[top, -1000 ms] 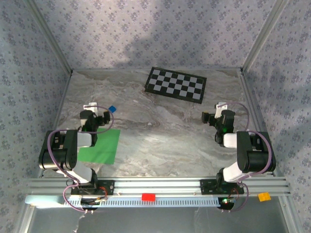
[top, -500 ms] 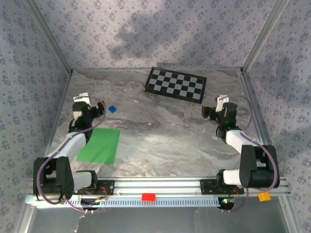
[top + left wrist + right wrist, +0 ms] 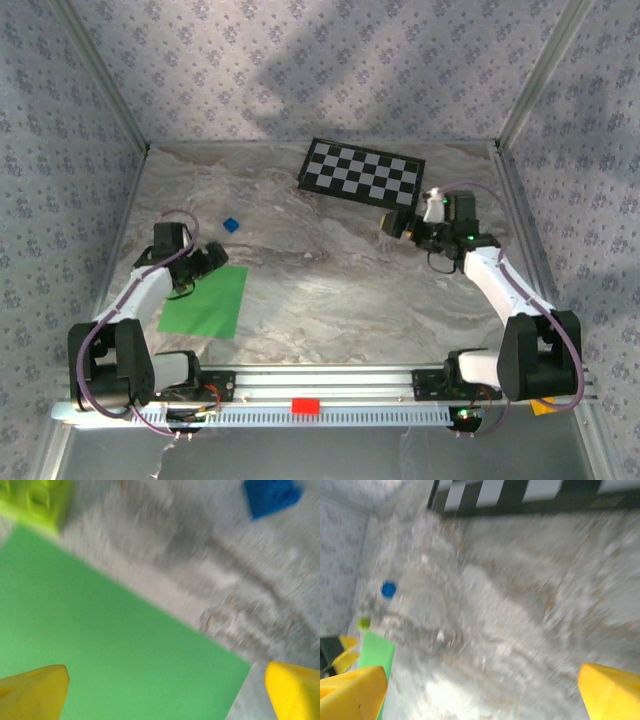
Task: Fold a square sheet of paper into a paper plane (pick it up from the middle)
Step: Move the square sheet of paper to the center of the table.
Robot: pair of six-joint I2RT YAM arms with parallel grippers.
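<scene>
green paper [image 3: 100, 645] flat, below spread left fingers [image 3: 35, 690]

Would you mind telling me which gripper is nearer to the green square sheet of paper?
Left. The left gripper is open at the far edge of the sheet; the right gripper is far off to the right, near the checkerboard.

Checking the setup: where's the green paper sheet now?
In the top view the square sheet of paper lies flat near the table's left front, by the left gripper, the blue block farther back.
</scene>
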